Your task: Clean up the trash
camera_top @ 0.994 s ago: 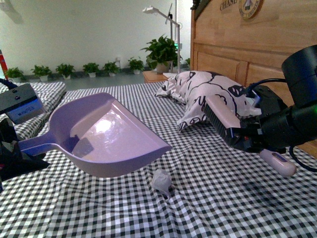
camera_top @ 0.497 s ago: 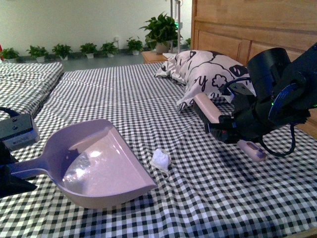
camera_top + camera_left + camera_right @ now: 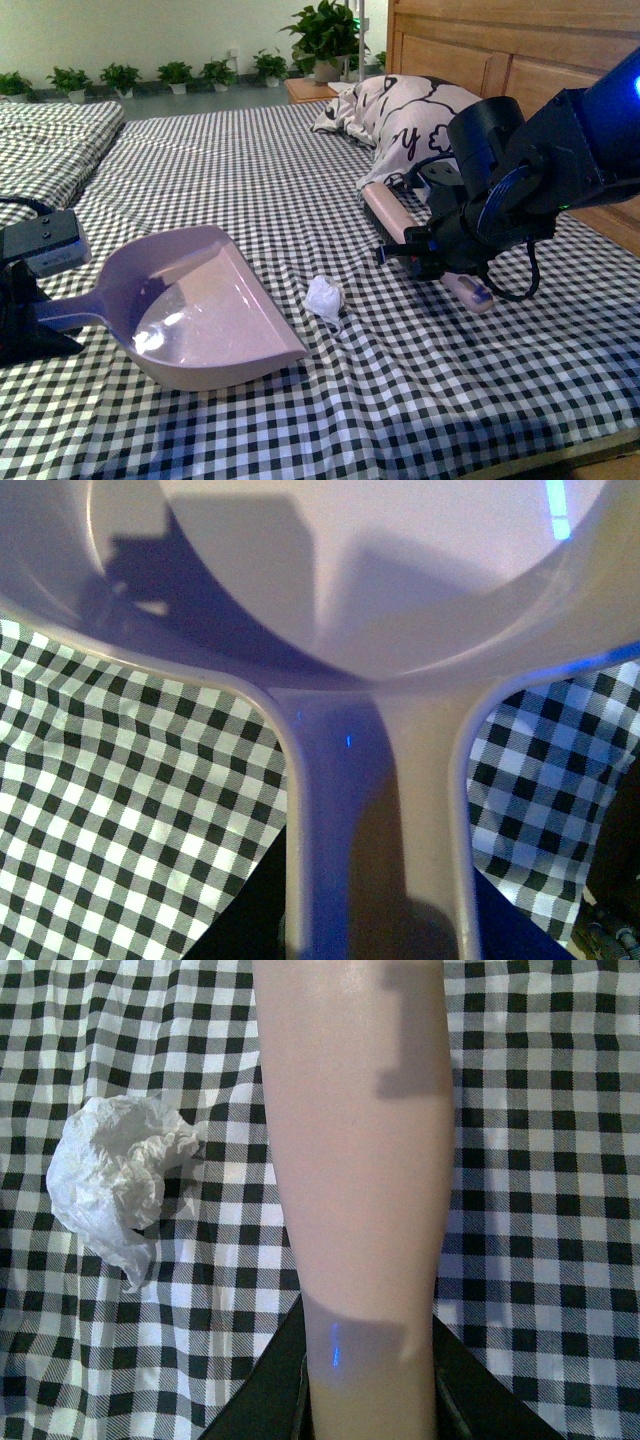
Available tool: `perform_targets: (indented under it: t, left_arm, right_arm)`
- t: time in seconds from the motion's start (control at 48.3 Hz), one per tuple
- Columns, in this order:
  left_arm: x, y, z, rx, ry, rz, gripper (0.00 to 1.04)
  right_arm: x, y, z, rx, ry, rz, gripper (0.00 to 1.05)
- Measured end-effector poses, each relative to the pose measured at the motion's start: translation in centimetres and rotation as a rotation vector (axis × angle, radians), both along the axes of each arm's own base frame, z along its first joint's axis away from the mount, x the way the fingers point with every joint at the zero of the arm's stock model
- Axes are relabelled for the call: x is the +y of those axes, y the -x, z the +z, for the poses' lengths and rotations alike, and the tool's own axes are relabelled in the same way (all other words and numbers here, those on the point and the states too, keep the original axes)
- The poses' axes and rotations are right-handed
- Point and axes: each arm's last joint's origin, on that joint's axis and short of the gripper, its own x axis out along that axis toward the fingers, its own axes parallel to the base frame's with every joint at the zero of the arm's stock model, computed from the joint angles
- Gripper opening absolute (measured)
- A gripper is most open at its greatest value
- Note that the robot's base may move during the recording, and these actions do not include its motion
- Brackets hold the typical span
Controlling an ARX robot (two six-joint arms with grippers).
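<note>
Beside the small crumpled white paper wad [image 3: 324, 298], which lies on the black-and-white checked bed cover [image 3: 450, 390], two tools are staged.

Pale pink plastic dustpan [image 3: 200, 300]: on the robot's-left side of the wad, near it but apart, with its open lip turned toward it. The left fingers [image 3: 30, 335] are clenched on its handle, as the left wrist view confirms. Whether the lip actually touches the cover cannot be told.

Pale pink long-backed brush [image 3: 383, 212]: on the far side of the wad from the dustpan, with the right fingers [image 3: 425, 262] clamped round it. In the right wrist view the wad [image 3: 115, 1185] sits just beside the brush back [image 3: 350, 1110] without touching it, and the bristles are hidden underneath.

Step in hand, as judged: both tools are being positioned, and the sweep has not begun.

The next move calls for the bristles to be set down on the cover behind the wad, then drawn toward the dustpan. The lip needs to be pressed flat so the light wad cannot slip beneath it on the soft, creased cloth.

Compared with one second ago, the dustpan was raised clear of the bed and now sits low. Compared with half a second ago, the brush has come lower and nearer the wad. The wad itself appears unmoved on the cover.
</note>
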Motion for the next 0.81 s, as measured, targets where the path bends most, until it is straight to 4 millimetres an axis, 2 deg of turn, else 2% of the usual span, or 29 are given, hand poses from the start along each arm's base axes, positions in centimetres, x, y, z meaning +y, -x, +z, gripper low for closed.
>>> perform_targets:
  t: [0.207, 0.435, 0.642, 0.807]
  left_arm:
    - [0.3, -1.2, -0.8, 0.012, 0.005, 0.002, 0.23]
    - [0.7, -2.7, -2.5, 0.033, 0.005, 0.005, 0.23]
    - [0.8, -3.6, -3.2, 0.037, -0.005, 0.001, 0.23]
    - [0.6, -4.4, -3.5, 0.044, -0.014, -0.013, 0.23]
  right_arm:
    - [0.6, -0.1, 0.0, -0.009, 0.003, 0.012, 0.19]
    - [1.6, -0.4, 1.0, -0.032, -0.016, 0.038, 0.19]
    - [2.8, -0.5, 1.6, -0.047, -0.017, 0.066, 0.19]
    - [3.3, -0.5, 0.4, -0.033, -0.001, 0.077, 0.19]
